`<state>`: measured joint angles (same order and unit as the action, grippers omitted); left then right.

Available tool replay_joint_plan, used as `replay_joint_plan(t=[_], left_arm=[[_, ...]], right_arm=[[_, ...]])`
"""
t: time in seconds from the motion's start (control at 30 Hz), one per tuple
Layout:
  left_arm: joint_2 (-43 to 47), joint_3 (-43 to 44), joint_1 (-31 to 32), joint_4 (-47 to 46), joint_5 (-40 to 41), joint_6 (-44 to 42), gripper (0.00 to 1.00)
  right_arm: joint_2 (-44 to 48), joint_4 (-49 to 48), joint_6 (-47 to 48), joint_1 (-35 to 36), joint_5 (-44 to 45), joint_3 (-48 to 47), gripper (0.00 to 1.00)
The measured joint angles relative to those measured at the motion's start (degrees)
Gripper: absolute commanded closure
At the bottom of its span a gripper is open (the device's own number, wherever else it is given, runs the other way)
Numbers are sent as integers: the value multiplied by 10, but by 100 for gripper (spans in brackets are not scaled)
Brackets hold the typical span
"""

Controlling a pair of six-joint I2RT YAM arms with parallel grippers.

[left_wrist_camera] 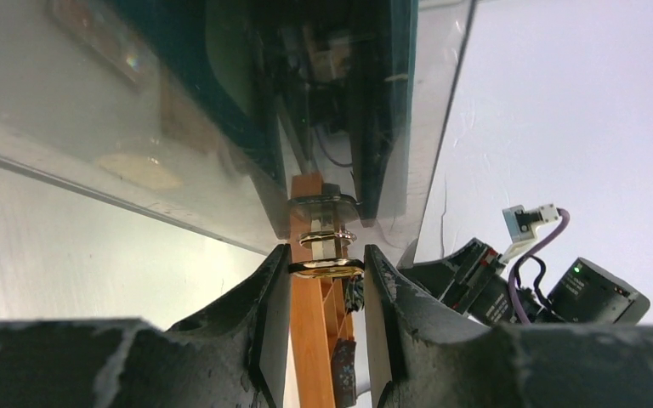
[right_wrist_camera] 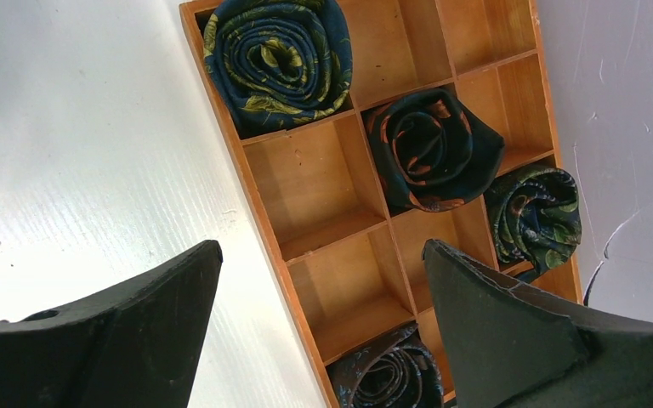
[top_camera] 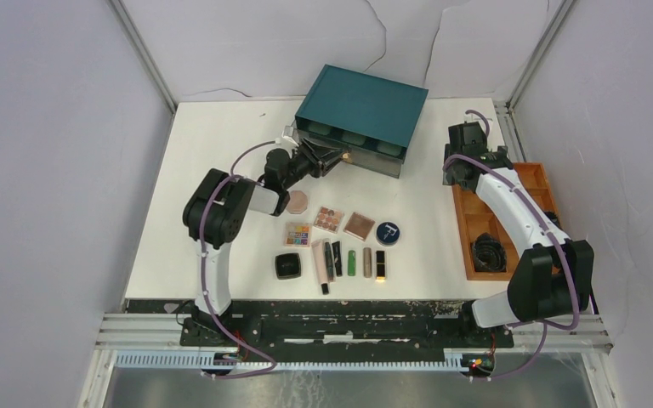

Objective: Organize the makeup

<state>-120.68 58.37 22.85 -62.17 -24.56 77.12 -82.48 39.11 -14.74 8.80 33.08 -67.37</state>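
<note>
White tabletop [top_camera: 221, 153]; left tool [left_wrist_camera: 326, 255] pinches round gold knob [left_wrist_camera: 326, 269].

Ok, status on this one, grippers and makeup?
Left gripper shut on gold round knob of teal drawer box. Right gripper open over wooden divided tray. Makeup pieces in rows on white table, none held.

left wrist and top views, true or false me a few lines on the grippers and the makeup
The left gripper is closed on a gold knob of the teal drawer box. True.
The right gripper holds a lipstick. False: its jaws stand wide open, empty, over the wooden tray.
The makeup in view lies on the table, outside the box. True.
Every tray compartment is empty. False: several hold rolled fabric.
</note>
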Motion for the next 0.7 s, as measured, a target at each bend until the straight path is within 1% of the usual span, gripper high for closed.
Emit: replay_joint_plan(t=[0.3,0.47,0.53,0.57,0.7], left_arm=[[42,-74,-1,-25,-15,-1,97],[53,-96,-1,-35,-17,-2,96],[58,-102,-1,-34,-17,-8,91],[61,-104,-1,-33,-18,-10,87],[62,-105,-2,-32,-20,-15,65]], right_arm=[[0,-1,-6,0,-6,1,5],[0,0,-8,0,-10,8,5],[0,0,-9,0,-12,8,5],[0,0,-9,0,-12,8,5],[0,0,-9,0,-12,8,5]])
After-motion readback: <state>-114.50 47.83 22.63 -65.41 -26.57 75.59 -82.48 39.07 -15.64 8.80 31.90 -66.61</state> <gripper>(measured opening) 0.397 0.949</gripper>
